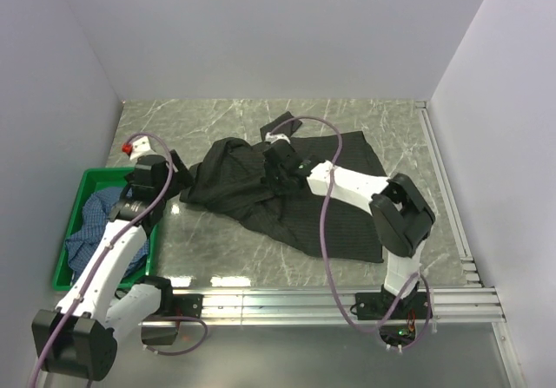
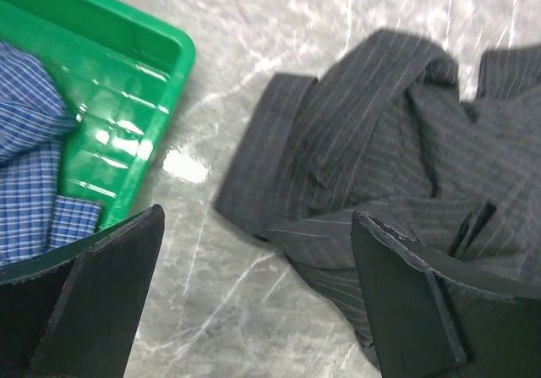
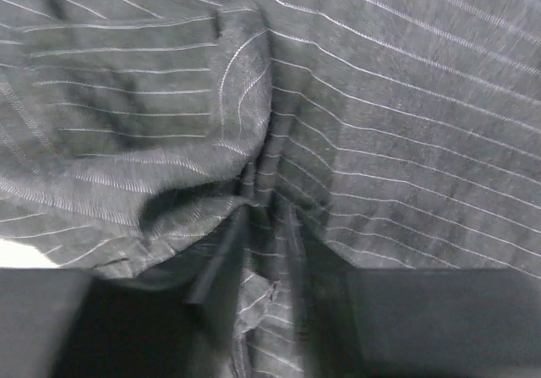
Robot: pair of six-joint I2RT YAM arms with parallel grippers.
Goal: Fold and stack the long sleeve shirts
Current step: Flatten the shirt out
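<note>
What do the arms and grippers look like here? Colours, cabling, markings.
The left arm and right arm have white links and black joints, each trailing a loose mauve cable. The left gripper and right gripper are black with broad flat fingers. A small red part sits on the left wrist.

Bright, even light — glare on the green crate, soft wrist-view blur

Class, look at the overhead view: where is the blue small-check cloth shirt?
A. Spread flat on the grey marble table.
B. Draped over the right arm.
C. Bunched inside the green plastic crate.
C: the blue small-check cloth shirt lies bunched inside the green plastic crate, at the left of the overhead view.
</note>
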